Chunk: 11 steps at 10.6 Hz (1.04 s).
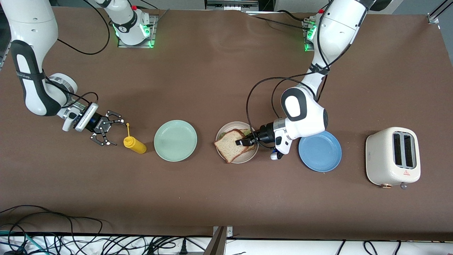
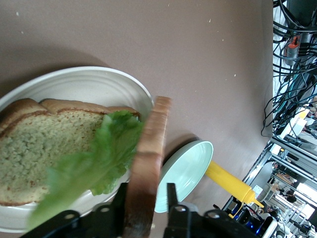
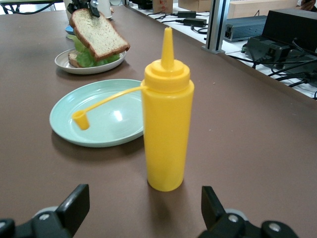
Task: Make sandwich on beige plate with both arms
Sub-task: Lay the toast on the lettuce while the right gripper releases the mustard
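The beige plate [image 1: 229, 125] [image 2: 89, 79] holds a bottom bread slice [image 2: 39, 144] with a green lettuce leaf [image 2: 104, 158] [image 3: 86, 57] on it. A top bread slice [image 1: 230, 144] [image 3: 99, 32] leans tilted on the lettuce, one edge raised. My left gripper [image 1: 244, 142] [image 2: 146, 193] straddles that raised edge. Its fingers are open, with one finger against the crust and a gap at the other. My right gripper [image 1: 116, 132] [image 3: 143, 203] stands open and empty beside the yellow squeeze bottle [image 1: 135, 144] [image 3: 168, 129], toward the right arm's end of the table.
A mint-green plate [image 1: 175, 140] [image 3: 99, 124] lies between the bottle and the beige plate. A blue plate [image 1: 320, 151] and a cream toaster [image 1: 393, 157] lie toward the left arm's end. Cables hang along the table's near edge.
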### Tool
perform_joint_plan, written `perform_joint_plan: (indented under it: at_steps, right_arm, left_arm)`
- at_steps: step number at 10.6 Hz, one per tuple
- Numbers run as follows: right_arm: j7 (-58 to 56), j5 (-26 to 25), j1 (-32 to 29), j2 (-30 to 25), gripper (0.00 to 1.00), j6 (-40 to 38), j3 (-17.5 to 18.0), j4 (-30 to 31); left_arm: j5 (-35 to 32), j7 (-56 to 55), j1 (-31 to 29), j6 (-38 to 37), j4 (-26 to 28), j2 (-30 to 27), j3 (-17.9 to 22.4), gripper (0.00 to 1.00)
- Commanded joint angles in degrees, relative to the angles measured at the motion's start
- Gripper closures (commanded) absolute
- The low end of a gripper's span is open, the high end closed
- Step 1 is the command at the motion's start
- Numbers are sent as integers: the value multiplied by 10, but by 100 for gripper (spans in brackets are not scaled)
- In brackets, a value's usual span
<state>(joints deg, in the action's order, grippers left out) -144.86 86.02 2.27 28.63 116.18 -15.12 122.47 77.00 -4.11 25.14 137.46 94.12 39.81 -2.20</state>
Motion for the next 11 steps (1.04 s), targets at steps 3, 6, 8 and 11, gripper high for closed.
perform_joint_plan:
  at_steps: [3,6,8,11]
  right_arm:
    - [94,-75,-29,-70,0,-5,-15,33]
    - [312,-112,-29,-111,0,48,-14,28]
    - [455,-137,-25,-132,0,85,-14,27]
    - [699,-318,-15,-161,0,134,-6,-6]
  left_arm:
    - [7,21,-10,6,18,-8,9,0]
    - [-32,20,-19,-6,25,-12,28,0]
    - [-61,18,-24,-11,28,-18,35,0]
    - [-126,-26,-36,-62,31,-42,53,0]
